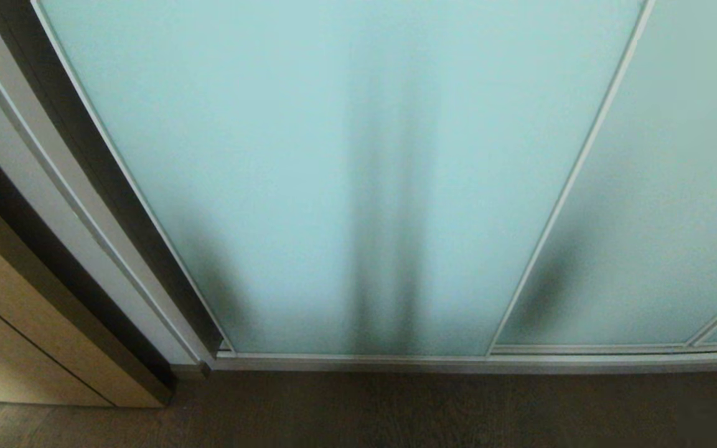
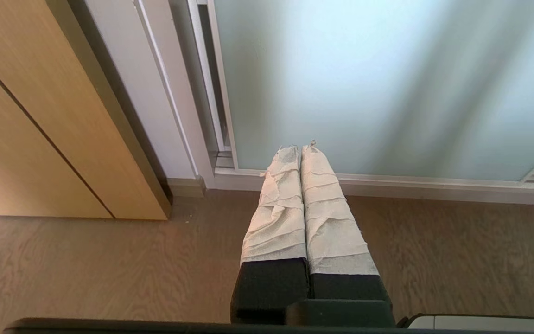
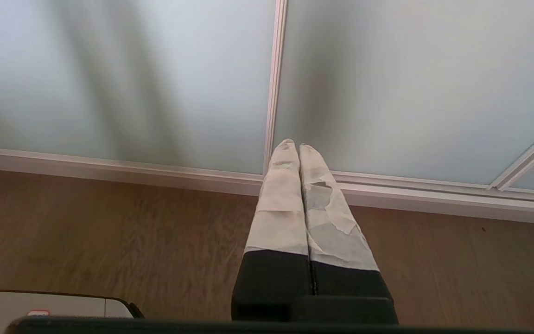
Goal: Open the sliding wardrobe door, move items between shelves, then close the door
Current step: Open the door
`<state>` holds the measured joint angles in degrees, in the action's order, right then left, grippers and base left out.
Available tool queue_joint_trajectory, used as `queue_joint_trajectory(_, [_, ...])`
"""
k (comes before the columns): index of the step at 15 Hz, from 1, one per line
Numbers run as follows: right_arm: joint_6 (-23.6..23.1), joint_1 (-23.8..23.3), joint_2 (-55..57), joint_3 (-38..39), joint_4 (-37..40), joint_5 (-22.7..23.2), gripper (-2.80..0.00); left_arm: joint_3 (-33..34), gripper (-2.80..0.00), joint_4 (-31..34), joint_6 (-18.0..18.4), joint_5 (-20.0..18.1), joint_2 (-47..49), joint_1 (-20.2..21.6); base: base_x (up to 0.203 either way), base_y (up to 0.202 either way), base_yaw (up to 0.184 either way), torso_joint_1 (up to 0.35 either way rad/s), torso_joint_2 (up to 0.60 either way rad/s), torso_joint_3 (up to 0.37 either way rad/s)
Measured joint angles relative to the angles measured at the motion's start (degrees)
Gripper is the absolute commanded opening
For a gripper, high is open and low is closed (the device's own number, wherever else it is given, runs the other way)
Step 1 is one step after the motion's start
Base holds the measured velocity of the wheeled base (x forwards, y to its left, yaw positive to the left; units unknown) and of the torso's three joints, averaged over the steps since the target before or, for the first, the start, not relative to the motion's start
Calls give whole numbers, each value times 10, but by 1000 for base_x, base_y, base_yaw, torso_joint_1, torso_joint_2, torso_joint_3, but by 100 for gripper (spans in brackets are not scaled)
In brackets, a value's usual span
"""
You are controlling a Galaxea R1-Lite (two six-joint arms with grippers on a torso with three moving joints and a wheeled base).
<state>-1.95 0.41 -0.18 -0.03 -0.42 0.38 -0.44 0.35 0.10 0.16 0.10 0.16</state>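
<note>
The sliding wardrobe door (image 1: pixel 346 174) of frosted pale aqua glass fills the head view and stands a little short of the left frame; it also shows as the door (image 2: pixel 387 83) and the door (image 3: pixel 123 79) in the wrist views. A slim white frame strip (image 1: pixel 567 186) separates it from a second glass panel (image 1: pixel 676 218). Neither arm appears in the head view. My left gripper (image 2: pixel 300 148) is shut, its taped fingers pressed together above the floor near the door's bottom rail. My right gripper (image 3: pixel 293 144) is shut too, pointing at the strip between the panels. The items and shelves are hidden behind the glass.
A tan wood-grain cabinet (image 1: pixel 4 323) stands left of the wardrobe, beside the white wardrobe side frame (image 1: pixel 53 205). The bottom track (image 1: pixel 458 362) runs along the dark wood floor (image 1: pixel 396 410). Part of the robot's base (image 3: pixel 49 304) shows low in the right wrist view.
</note>
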Motion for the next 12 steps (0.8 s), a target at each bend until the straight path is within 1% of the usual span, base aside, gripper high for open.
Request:
queue_joint_trajectory(5, [0, 0, 0, 0, 1, 0, -280, 0, -280, 0, 0, 0, 0, 0, 0, 0, 0, 0, 0, 0])
queue_joint_trajectory(8, [1, 0, 0, 0, 1, 0, -280, -1, -280, 1, 16, 0, 0, 0, 0, 0, 0, 0, 0, 0])
queue_joint_trajectory(9, [1, 0, 0, 0, 1, 0, -280, 0, -280, 1, 8, 0, 0, 0, 0, 0, 0, 0, 0, 0])
queue_joint_trajectory(12, [1, 0, 0, 0, 1, 0, -280, 0, -280, 3, 18, 1, 0, 0, 0, 0, 0, 0, 0, 0])
